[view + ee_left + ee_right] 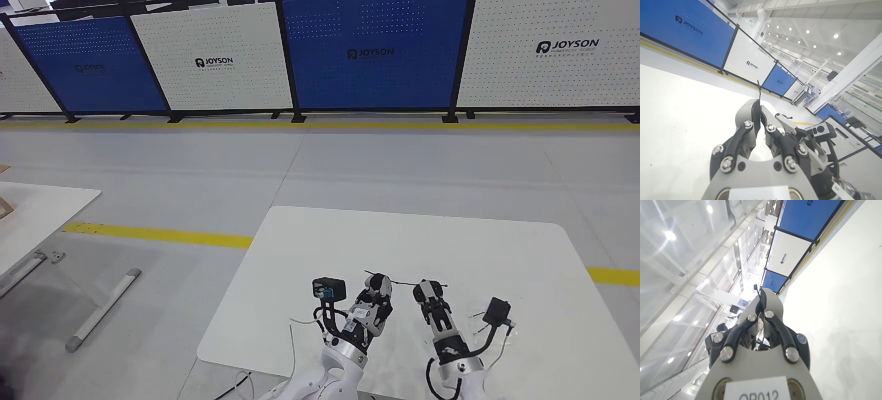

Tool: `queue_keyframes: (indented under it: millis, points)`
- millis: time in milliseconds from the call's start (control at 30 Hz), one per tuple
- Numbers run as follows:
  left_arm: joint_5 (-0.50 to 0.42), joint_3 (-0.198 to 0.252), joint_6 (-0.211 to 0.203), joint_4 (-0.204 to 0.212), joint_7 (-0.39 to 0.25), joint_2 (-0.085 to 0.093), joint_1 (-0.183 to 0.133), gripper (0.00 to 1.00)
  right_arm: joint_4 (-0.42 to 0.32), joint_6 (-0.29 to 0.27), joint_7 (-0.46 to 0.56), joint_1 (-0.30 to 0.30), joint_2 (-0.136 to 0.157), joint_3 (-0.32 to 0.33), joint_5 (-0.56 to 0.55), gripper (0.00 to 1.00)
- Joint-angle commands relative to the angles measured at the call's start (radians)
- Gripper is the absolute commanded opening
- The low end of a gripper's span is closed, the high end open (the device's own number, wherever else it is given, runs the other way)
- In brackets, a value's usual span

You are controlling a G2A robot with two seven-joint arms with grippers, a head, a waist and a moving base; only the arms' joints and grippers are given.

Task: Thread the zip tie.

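The black zip tie [404, 283] is held above the near part of the white table [400, 235], between the two grippers. My left gripper [380, 285] is shut on one end, and a thin strip of the zip tie [759, 90] sticks out past its fingertips in the left wrist view [759, 106]. Close beside it, my right gripper [428, 291] is shut on the other end. In the right wrist view the zip tie's small square head [755, 287] pokes out just beyond the right gripper [762, 298]. The stretch inside the pads is hidden.
The table's near edge [215, 362] lies just behind the arms, and the tabletop spreads bare ahead of them. A second white table [40, 215] stands off to the left. Blue and white partition panels [370, 55] line the far floor.
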Motion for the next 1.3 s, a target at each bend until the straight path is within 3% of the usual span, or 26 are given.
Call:
queue_keyframes:
  millis: [0, 667, 1267]
  points:
    - [0.0, 0.0, 0.0, 0.0, 0.0, 0.0, 0.0, 0.0, 0.001, 0.0, -0.001, 0.0, -0.001, 0.0, 0.001, 0.0]
    - [0.0, 0.0, 0.0, 0.0, 0.0, 0.0, 0.0, 0.0, 0.01, 0.019, 0.008, 0.012, -0.009, -0.006, -0.003, 0.0]
    - [0.0, 0.0, 0.0, 0.0, 0.0, 0.0, 0.0, 0.0, 0.025, 0.001, 0.028, 0.023, -0.015, -0.017, 0.039, 0.0]
